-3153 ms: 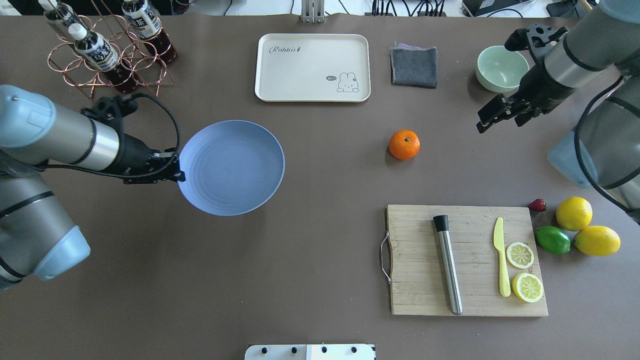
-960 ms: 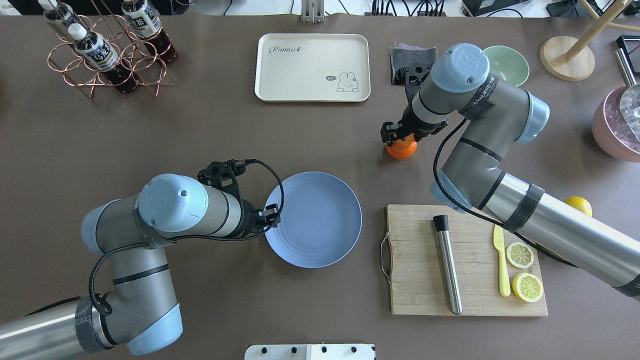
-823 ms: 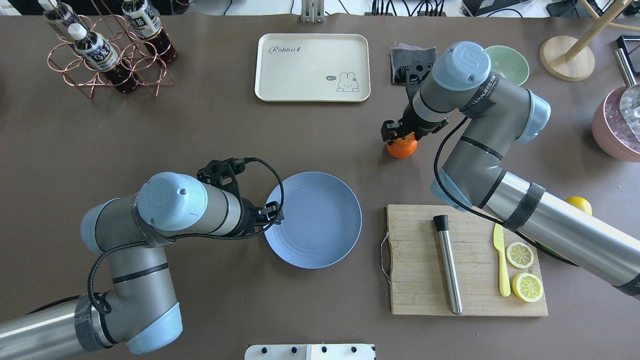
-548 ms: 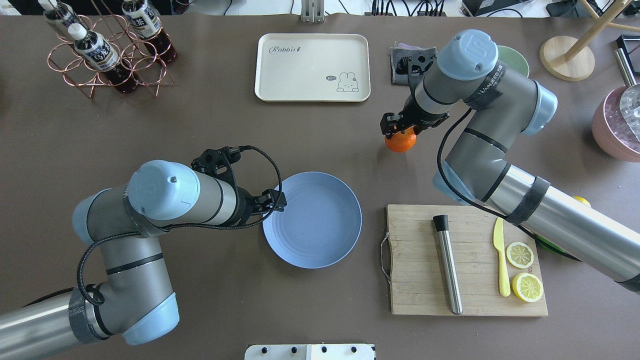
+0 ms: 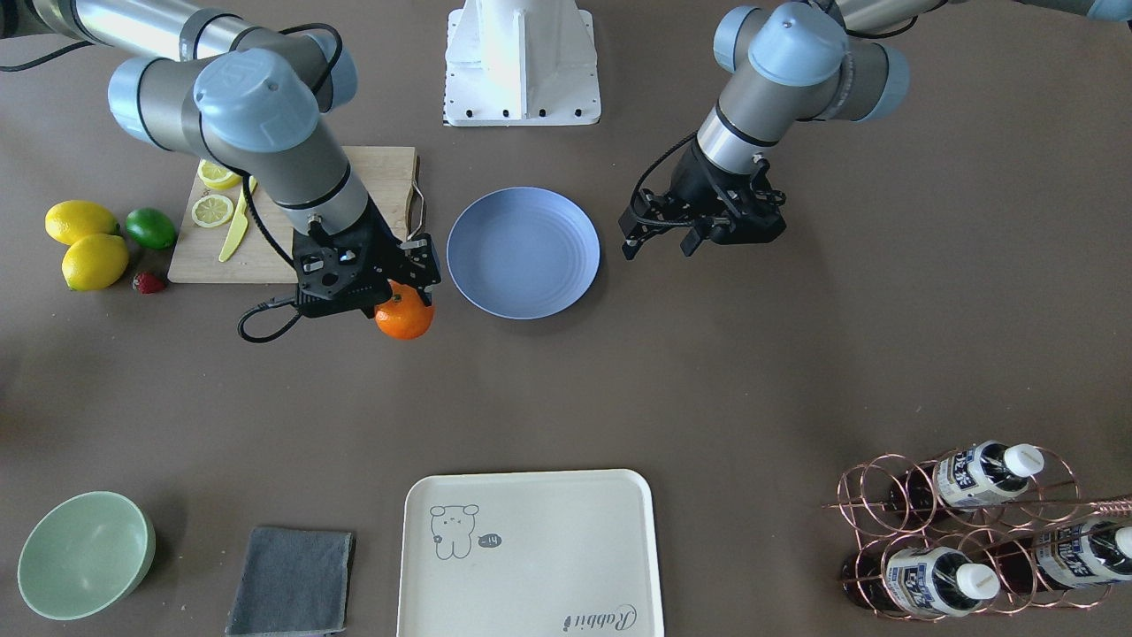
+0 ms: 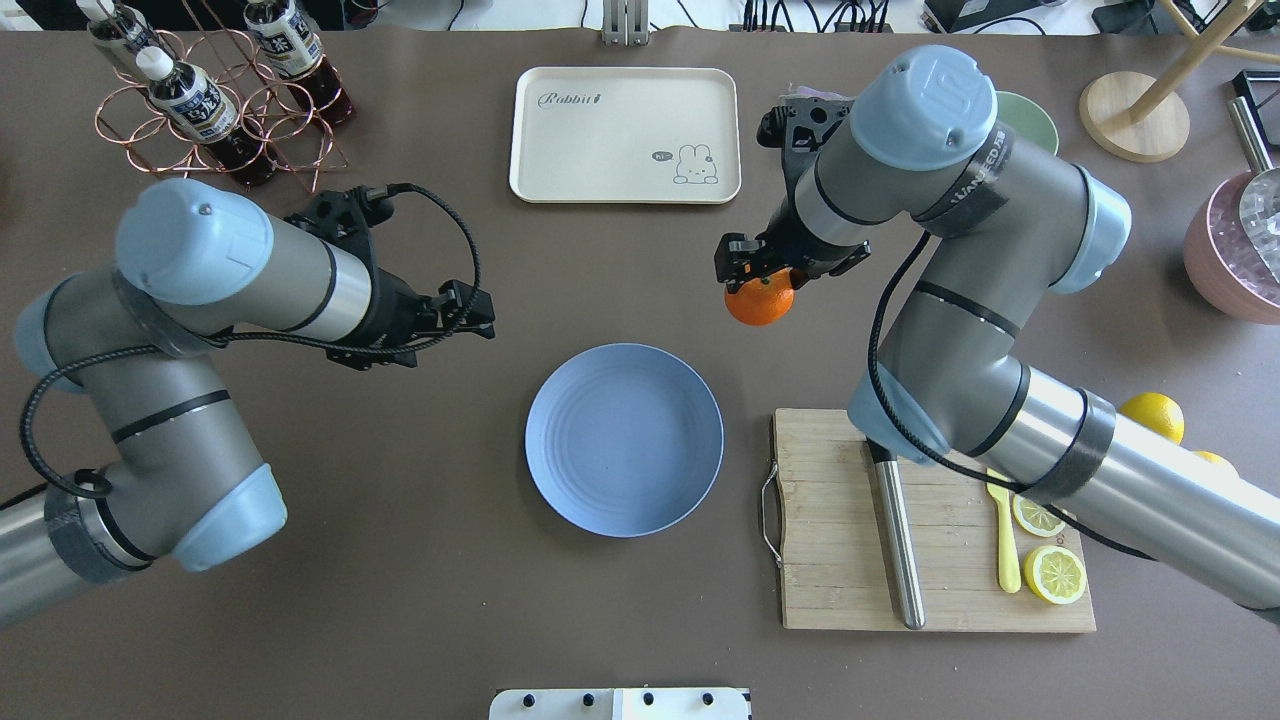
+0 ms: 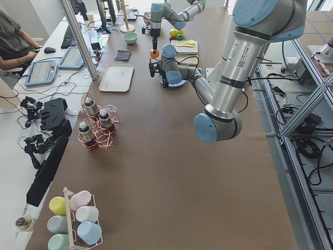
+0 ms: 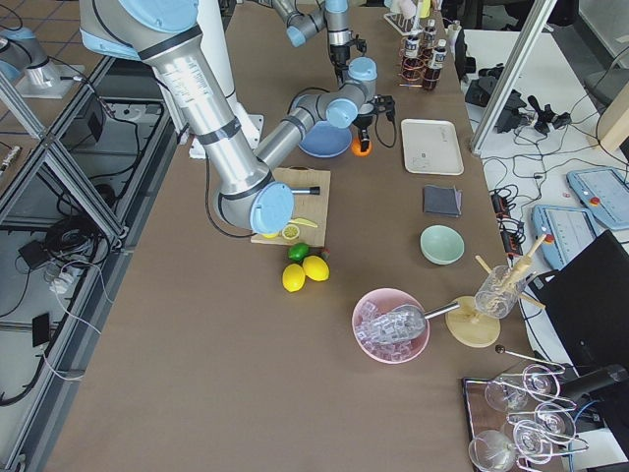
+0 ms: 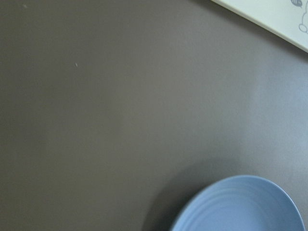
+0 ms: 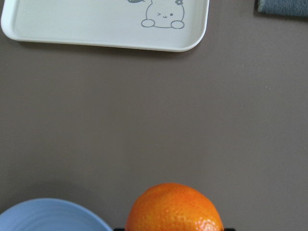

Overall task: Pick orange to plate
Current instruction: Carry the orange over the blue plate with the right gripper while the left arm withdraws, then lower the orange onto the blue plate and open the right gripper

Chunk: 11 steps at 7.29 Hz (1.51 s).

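The orange (image 6: 758,305) hangs well above the table, and my right gripper (image 6: 758,284) is shut on it from above. It also shows as the orange (image 5: 405,320) under the right gripper (image 5: 402,296), and the orange (image 10: 174,209) fills the bottom of the right wrist view. The periwinkle-blue plate (image 6: 624,440) lies flat mid-table, with nothing on it, down and to the left of the fruit. The plate's rim (image 10: 48,214) shows just left of the fruit. My left gripper (image 6: 488,317) is open, lifted off, up and to the left of the plate (image 9: 240,207).
A cream tray (image 6: 625,135) lies at the far side. A wooden cutting board (image 6: 830,560) right of the plate carries a steel muddler, a yellow knife and lemon slices. Lemons (image 5: 84,239), a lime, a green bowl (image 5: 84,553), a grey cloth (image 5: 292,579) and a bottle rack (image 6: 215,110) stand around.
My left gripper dragged the plate to mid-table, let go and drew back up-left. My right gripper shut on the orange, lifted it and carried it leftward toward the plate.
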{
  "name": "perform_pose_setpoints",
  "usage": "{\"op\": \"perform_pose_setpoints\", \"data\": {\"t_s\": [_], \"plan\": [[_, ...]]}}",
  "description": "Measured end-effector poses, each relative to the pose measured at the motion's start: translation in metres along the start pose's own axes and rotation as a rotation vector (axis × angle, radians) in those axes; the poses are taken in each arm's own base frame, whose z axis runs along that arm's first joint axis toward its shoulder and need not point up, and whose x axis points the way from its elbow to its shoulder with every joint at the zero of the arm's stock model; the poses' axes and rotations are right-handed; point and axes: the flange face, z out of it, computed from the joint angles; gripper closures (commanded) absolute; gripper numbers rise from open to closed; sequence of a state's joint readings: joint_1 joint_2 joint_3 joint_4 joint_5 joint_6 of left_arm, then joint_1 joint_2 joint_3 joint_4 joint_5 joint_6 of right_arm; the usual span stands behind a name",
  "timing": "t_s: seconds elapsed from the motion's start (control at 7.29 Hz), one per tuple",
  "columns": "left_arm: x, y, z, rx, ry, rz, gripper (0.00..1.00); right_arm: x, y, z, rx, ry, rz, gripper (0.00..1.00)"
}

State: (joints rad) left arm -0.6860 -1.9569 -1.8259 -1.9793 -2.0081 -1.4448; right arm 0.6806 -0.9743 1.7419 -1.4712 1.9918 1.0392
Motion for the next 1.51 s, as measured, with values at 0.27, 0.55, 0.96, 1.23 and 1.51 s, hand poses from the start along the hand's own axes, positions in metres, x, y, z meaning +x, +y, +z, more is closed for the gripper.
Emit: {"op": "perform_pose_setpoints", "data": {"t_s": [0.27,0.55,0.96,1.23,1.51], "plan": [[-0.067,-0.056,-0.037,-0.001,-0.038,0.064,0.03,-0.074,0.075,0.023,0.011,0.022,0.033,1.0],[-0.104,-0.077,-0.056,0.007,-0.06,0.101,0.03,-0.118,0.121,0.047,0.018,0.064,0.036,1.0],[-0.113,-0.074,-0.066,0.011,-0.057,0.11,0.03,-0.133,0.132,0.072,0.026,0.108,0.037,1.0],[-0.117,-0.073,-0.066,0.011,-0.061,0.106,0.03,-0.136,0.13,0.081,0.026,0.121,0.038,1.0],[-0.117,-0.072,-0.067,0.011,-0.061,0.107,0.03,-0.134,0.129,0.084,0.025,0.128,0.038,0.01]]}}
